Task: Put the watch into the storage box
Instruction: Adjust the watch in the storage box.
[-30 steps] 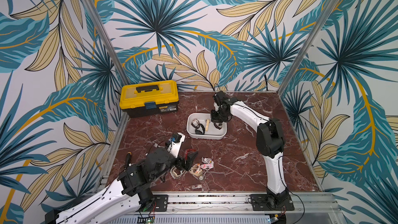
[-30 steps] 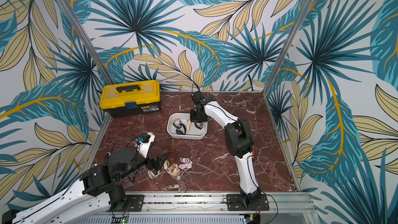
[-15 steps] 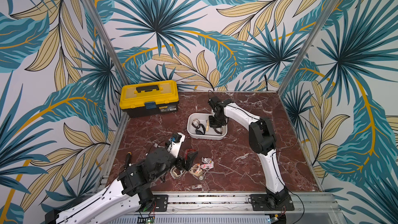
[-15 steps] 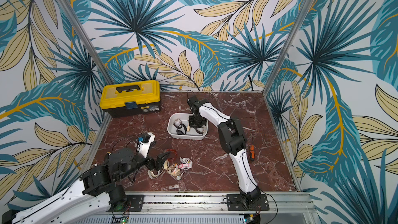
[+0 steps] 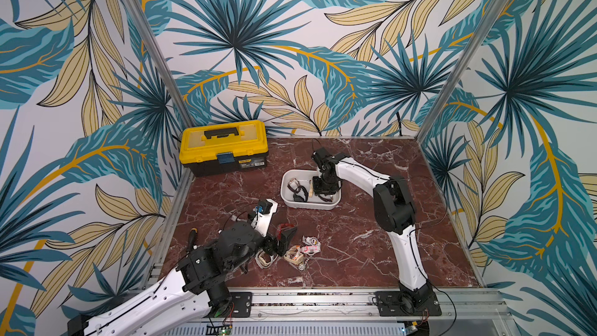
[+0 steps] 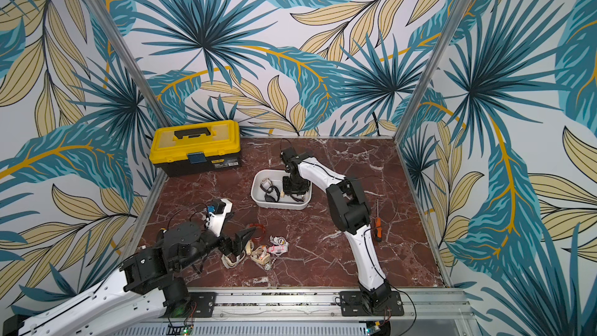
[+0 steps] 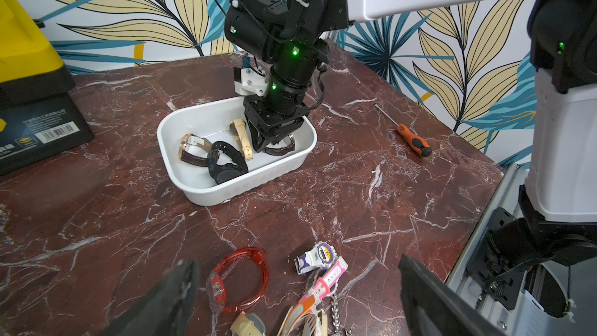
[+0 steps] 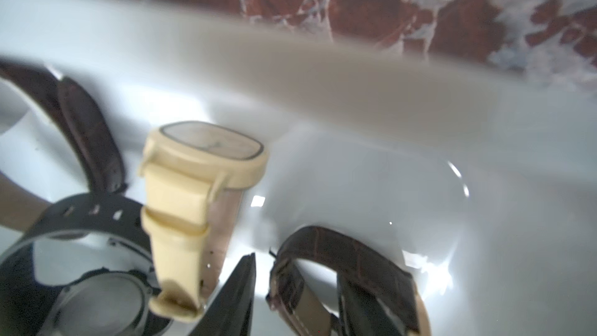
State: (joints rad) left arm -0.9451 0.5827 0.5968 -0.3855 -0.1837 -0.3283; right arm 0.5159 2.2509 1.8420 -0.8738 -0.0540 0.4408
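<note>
Down inside the storage box [image 7: 239, 185], your right gripper [image 7: 269, 145] has its jaws partway apart, and the brown-strap watch [image 8: 355, 263] sits right between them on the white floor. In the right wrist view you can see a thin sliver of white between one finger [image 8: 235, 298] and the strap, so I wouldn't call that a grip. The watch looks like it's just lying there with its strap looped up, already in the box. Right beside it there's a cream watch [image 8: 206, 169] touching a black watch [image 8: 80, 253]. A gold-cased watch [image 7: 193, 150] on another brown strap lies at the far end of the tub.

Your left gripper [image 5: 282, 239] is held well above the table near the front with its jaws wide open and nothing in them. It hangs over the loose pile: a red see-through watch [image 7: 242, 279], a purple-and-white watch [image 7: 318, 256], a pink-and-white strap [image 7: 328, 277] and some tan straps [image 7: 300, 318] you only half see. No fingertip touches any of them.

Further out, the yellow toolbox [image 5: 224, 147] sits shut in the back left corner, well apart from the box. An orange screwdriver [image 7: 415, 143] lies on the red marble table [image 5: 355, 237], on the far side of your right arm.
</note>
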